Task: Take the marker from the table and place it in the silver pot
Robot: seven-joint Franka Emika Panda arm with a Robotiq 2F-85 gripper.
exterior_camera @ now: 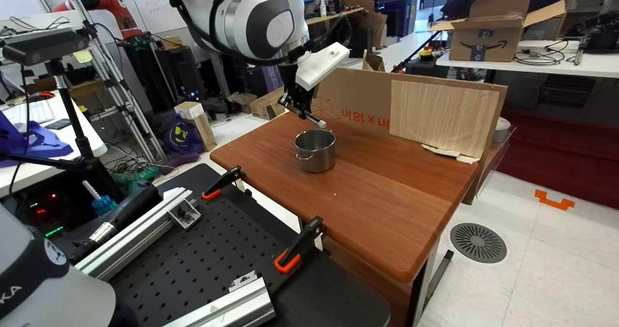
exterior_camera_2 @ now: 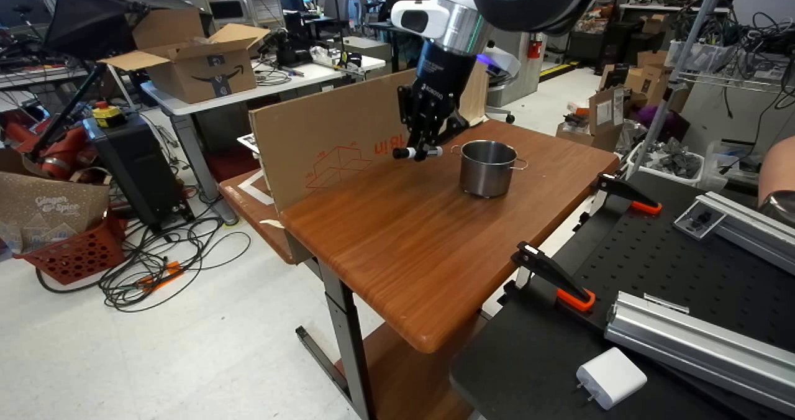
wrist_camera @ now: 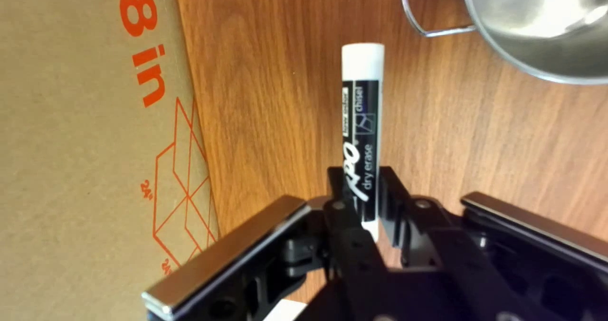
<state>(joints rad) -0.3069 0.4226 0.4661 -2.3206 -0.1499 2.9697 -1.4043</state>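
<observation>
Pinching the marker by its middle, just right of mid-frame in the wrist view, the gripper holds it lengthwise up the frame, the silver pot apart at upper right, where the carry should likely head.

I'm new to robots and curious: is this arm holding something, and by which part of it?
Yes: the tool holds the marker by its dark-labelled barrel; the white end and black end stick out.
</observation>
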